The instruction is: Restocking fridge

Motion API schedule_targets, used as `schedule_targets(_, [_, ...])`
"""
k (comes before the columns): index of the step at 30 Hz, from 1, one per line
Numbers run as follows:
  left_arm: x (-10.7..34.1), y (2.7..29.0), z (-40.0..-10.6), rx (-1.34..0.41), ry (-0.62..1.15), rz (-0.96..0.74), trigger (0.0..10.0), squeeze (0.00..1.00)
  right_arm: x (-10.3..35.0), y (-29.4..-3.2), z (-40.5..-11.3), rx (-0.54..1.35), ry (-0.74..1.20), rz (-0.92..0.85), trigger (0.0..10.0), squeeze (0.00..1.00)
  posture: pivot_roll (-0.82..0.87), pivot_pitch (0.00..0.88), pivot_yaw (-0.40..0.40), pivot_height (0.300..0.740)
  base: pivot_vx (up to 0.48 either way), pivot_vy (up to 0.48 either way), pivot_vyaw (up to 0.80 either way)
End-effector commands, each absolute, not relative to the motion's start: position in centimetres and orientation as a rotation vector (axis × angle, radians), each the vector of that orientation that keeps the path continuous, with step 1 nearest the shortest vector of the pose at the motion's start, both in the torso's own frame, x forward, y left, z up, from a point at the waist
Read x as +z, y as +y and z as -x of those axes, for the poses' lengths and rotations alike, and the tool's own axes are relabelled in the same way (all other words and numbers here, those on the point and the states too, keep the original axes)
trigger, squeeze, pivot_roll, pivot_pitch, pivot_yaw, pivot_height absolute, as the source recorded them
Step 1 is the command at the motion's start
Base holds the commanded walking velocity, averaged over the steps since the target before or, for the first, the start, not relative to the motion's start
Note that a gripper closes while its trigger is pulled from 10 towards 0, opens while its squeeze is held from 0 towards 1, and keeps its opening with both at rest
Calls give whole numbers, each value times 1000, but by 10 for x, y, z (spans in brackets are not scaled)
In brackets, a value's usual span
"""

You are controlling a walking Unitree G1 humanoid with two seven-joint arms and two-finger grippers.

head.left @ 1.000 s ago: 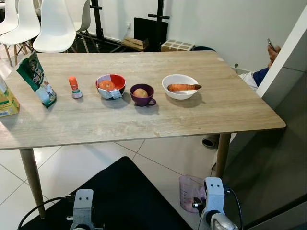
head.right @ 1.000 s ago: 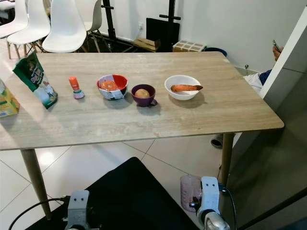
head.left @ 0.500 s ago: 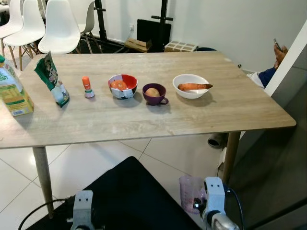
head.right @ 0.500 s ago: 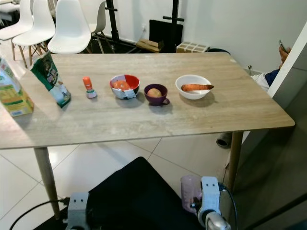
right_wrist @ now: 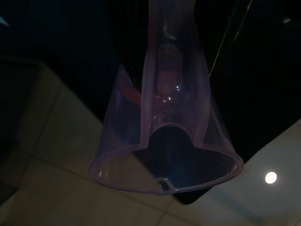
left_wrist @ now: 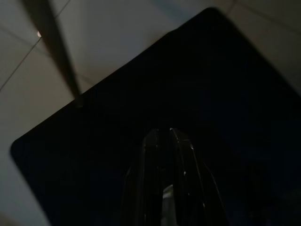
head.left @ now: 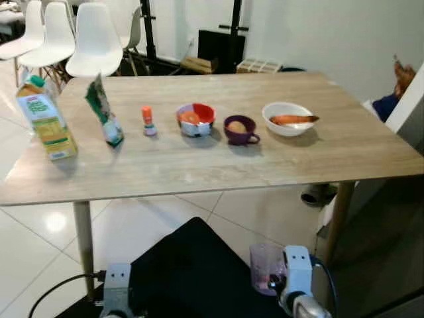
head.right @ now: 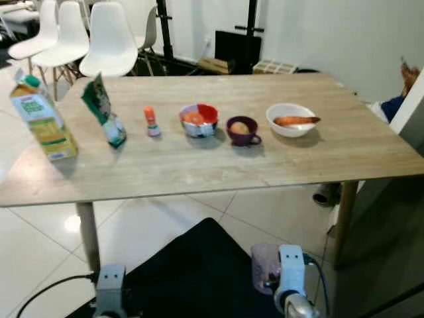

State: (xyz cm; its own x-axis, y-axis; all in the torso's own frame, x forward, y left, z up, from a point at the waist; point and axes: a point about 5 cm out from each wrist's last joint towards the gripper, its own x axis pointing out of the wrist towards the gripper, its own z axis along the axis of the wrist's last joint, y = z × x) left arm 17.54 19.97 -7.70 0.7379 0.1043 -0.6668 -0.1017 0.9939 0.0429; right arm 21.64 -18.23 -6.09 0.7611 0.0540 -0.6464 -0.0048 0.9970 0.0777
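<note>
On the wooden table stand, from my left, a juice carton, a green snack bag, a small orange-capped bottle, a red and white bowl holding an orange fruit, a purple cup holding a pale round item, and a white bowl with a carrot. Low at my right side, my right gripper is shut on a clear purple measuring jug. My left gripper hangs idle over a black surface, fingers together.
White chairs stand behind the table's far left. A person's hand with a phone shows at the far right, beside a grey panel. A black mat lies on the tiled floor under me.
The camera has swung to the left, so the whole table has shifted right in view and the juice carton now shows in full. Both arms hang as before.
</note>
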Motion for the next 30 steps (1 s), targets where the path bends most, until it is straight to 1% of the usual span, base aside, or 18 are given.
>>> schedule_targets(1, [-78, 199, -175, 87, 747, -29, 10000, 0, -62, -185, -214, 29, 716, -62, 10000, 0, -67, 31, -28, 740, 0, 0, 0])
schedule_targets(8, [-79, 196, -174, 63, 749, 4, 10000, 0, -63, -185, -213, 38, 725, -53, 10000, 0, -66, 33, -29, 740, 0, 0, 0])
schedule_targets(17, [-79, 194, -174, 44, 755, -7, 10000, 0, -64, -185, -212, 40, 734, -46, 10000, 0, -67, 37, -28, 740, 0, 0, 0])
schedule_targets(24, [-80, 189, -174, 12, 770, -37, 10000, 0, -66, -180, -209, 44, 740, -42, 10000, 0, -67, 39, -26, 740, 0, -433, 0])
schedule_targets(26, [-81, 189, -173, 35, 769, -4, 10000, 0, -66, -178, -209, 46, 741, -41, 10000, 0, -68, 39, -26, 740, 0, 0, 0])
schedule_targets(30, [-81, 188, -172, 34, 769, -9, 10000, 0, -67, -177, -209, 47, 741, -39, 10000, 0, -68, 40, -25, 740, 0, 0, 0])
